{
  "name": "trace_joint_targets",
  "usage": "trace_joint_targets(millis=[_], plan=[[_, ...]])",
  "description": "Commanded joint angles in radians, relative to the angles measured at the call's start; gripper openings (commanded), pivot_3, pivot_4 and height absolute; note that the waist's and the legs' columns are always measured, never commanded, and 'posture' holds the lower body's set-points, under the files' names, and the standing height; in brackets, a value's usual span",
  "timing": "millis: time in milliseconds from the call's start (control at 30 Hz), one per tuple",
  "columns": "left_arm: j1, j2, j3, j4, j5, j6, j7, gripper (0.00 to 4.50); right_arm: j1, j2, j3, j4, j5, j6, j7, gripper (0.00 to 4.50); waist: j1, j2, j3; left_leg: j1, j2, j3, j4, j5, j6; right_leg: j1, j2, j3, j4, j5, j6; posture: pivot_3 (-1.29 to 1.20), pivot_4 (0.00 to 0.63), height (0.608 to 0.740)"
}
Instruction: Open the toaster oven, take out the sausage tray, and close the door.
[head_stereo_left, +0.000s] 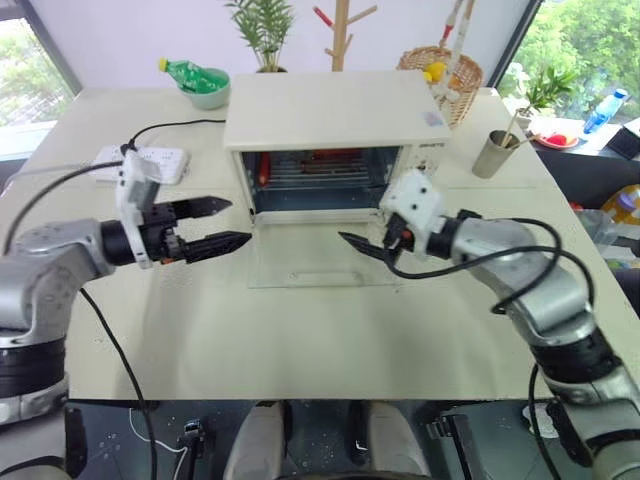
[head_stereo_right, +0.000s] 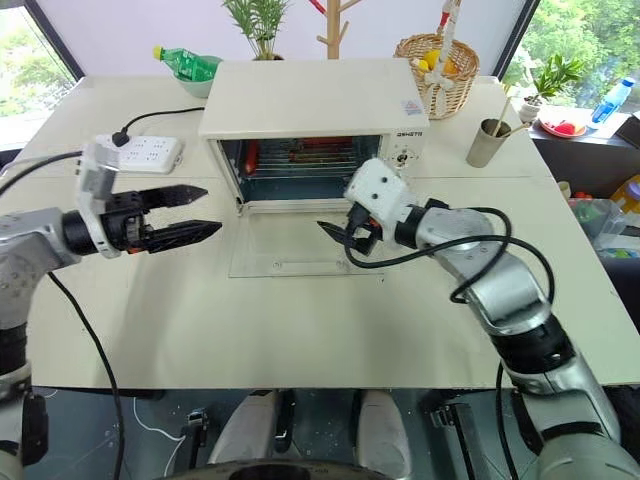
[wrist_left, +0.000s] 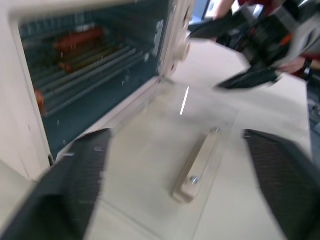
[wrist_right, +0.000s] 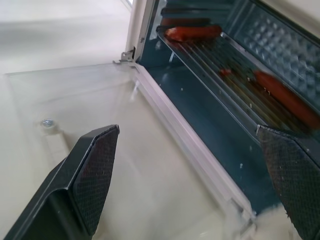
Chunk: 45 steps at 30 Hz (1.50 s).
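The toaster oven (head_stereo_left: 335, 140), a boxy cream metal case, stands open with its glass door (head_stereo_right: 295, 240) folded flat on the table toward the near side, leaving the way clear to the ridged silver sausage tray (wrist_right: 235, 90) and its glossy red sausages inside. The right gripper (head_stereo_right: 340, 236), fingers spread and empty, hovers over the door's right part, aimed at the opening, probably to reach for the tray. The left gripper (head_stereo_left: 215, 225), likewise spread and holding nothing, hangs left of the door.
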Motion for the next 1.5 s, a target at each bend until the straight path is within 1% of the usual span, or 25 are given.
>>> trace_joint_targets(millis=[33,133,333,733,867,1000,1100,1133,1200,1267,1500], plan=[[0.025,0.022,0.038,-0.054,-0.028,0.004,0.042,4.45,-0.066,0.04,0.053,0.107,-0.136,-0.121,-0.022,4.5,0.0,0.0,0.0,0.0,0.0,0.0,0.0,0.0,0.0,0.0,0.0,0.0,0.0,0.0,0.0,0.0,0.15,0.74],[0.037,0.028,0.034,-0.084,-0.034,-0.004,0.072,4.45,-0.142,0.107,0.114,0.294,-0.267,-0.254,-0.072,4.5,-0.006,0.0,0.0,0.0,-0.001,0.001,0.0,0.0,-0.001,-0.001,0.0,0.0,0.0,0.0,0.0,0.0,0.15,0.74],[0.054,0.034,0.03,-0.111,-0.039,-0.017,0.108,4.45,-0.252,0.195,0.156,0.577,-0.448,-0.463,-0.176,4.5,-0.019,0.0,0.0,0.0,-0.001,0.001,-0.001,0.001,-0.001,-0.001,0.0,0.001,0.0,0.0,0.0,0.0,0.15,0.74],[0.037,0.043,0.015,-0.102,-0.051,-0.032,0.136,4.45,-0.399,0.36,0.164,1.025,-0.609,-0.699,-0.33,4.5,-0.024,0.0,0.0,0.0,-0.001,0.001,-0.002,0.002,-0.003,-0.002,0.001,0.003,0.001,0.0,0.0,0.0,0.15,0.74],[0.03,0.043,0.005,-0.096,-0.049,-0.039,0.14,4.45,-0.462,0.392,0.161,1.165,-0.658,-0.747,-0.403,4.5,-0.024,0.0,0.0,0.0,-0.001,0.001,-0.003,0.002,-0.003,-0.002,0.001,0.003,0.001,0.001,0.0,0.0,0.15,0.74],[0.019,0.041,-0.004,-0.091,-0.05,-0.042,0.144,4.45,-0.505,0.408,0.159,1.262,-0.685,-0.785,-0.453,4.5,-0.025,0.0,0.0,0.0,-0.001,0.001,-0.004,0.003,-0.005,-0.002,0.001,0.003,0.001,0.001,-0.001,0.0,0.15,0.74],[0.015,0.039,-0.008,-0.09,-0.05,-0.043,0.146,4.5,-0.526,0.413,0.163,1.307,-0.707,-0.811,-0.481,3.62,-0.025,0.0,0.0,0.0,-0.001,0.001,-0.004,0.004,-0.007,-0.003,0.001,0.003,0.001,0.001,-0.001,0.0,0.15,0.74],[0.012,0.039,-0.01,-0.088,-0.05,-0.044,0.147,4.5,-0.529,0.415,0.162,1.317,-0.709,-0.817,-0.484,3.17,-0.025,0.0,0.0,0.001,-0.001,0.001,-0.004,0.004,-0.007,-0.002,0.001,0.003,0.002,0.001,-0.001,0.0,0.15,0.74],[0.008,0.039,-0.012,-0.084,-0.049,-0.046,0.147,4.5,-0.53,0.418,0.159,1.326,-0.713,-0.828,-0.487,2.04,-0.025,0.0,0.0,0.001,-0.001,0.001,-0.004,0.004,-0.007,-0.002,0.001,0.003,0.002,0.001,-0.001,0.0,0.15,0.74],[0.004,0.04,-0.014,-0.08,-0.049,-0.048,0.147,4.5,-0.528,0.42,0.158,1.328,-0.717,-0.834,-0.49,1.06,-0.025,0.0,0.0,0.001,-0.001,0.001,-0.004,0.004,-0.007,-0.002,0.001,0.003,0.002,0.001,-0.001,0.0,0.15,0.74],[-0.022,0.037,-0.037,-0.058,-0.046,-0.059,0.147,4.5,-0.513,0.418,0.157,1.315,-0.73,-0.839,-0.492,1.06,-0.026,0.001,0.0,0.0,-0.001,0.001,-0.004,0.004,-0.007,-0.003,0.001,0.003,0.002,0.001,-0.001,0.0,0.15,0.74]])
